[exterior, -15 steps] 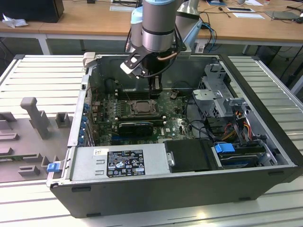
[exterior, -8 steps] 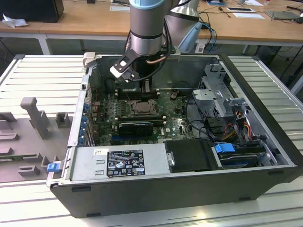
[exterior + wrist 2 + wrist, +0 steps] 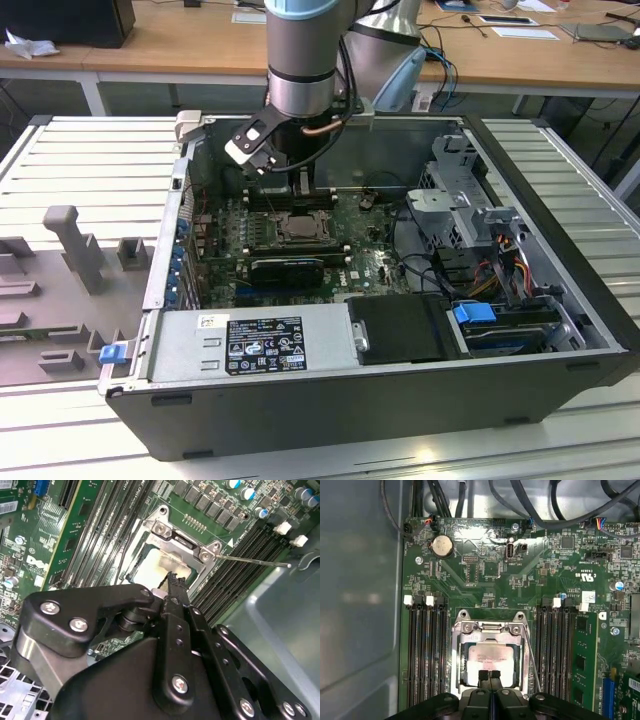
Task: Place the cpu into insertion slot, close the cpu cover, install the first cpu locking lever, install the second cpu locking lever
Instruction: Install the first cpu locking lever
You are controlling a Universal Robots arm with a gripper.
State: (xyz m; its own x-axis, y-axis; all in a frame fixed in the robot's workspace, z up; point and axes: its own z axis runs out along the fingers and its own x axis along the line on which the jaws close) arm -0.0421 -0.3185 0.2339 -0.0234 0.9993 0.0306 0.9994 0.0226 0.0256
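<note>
Wooden desks line the far side of the room, and nearer lies a ribbed grey metal table. On it rests an open black computer case, on its side, with a boxy silver power supply along its near edge. The grey and pale blue tubular arm comes down into the case at its far side, towards the exterior view's left.

In both wrist views the green motherboard spreads flat, dotted with small parts and, in the first, a round shiny coin cell. The insertion slot sits between banks of long black memory slots. The cpu, square with a pale, dull silvery top, lies inside it. The cpu cover, a thin silvery metal frame, lies down around the chip, which shows through the cover's window. A slim steel locking lever juts out across the memory slots; whether it is latched is hard to tell.

The gripper, matte black with bolted links, hangs right over the chip. Its two ridged fingertips are pressed together, seemingly with nothing between them.
</note>
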